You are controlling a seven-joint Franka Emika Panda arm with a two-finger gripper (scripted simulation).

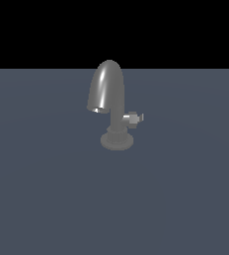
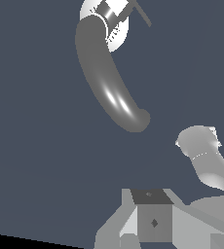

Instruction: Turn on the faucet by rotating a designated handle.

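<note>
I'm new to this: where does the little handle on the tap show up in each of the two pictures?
Exterior view: the handle sticks out from the faucet's neck toward the exterior view's right, just above the round base.
Wrist view: the handle is a thin tab beside the pale base, at the picture's edge.
Shared landmark: the thick arched spout.

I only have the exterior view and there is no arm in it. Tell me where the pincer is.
Observer: The wrist view shows the pincer looking down on the faucet, apart from it and touching nothing.
Operator: Report the handle from that camera.
Observer: The handle is in the wrist view too, well away from the pincer, with the arched spout lying between them in the picture.
Operator: Say whether the pincer is open.
Observer: I cannot tell. Its fingers show, and the fingertips are inside the frame, but how far apart they are is not plain.
</note>
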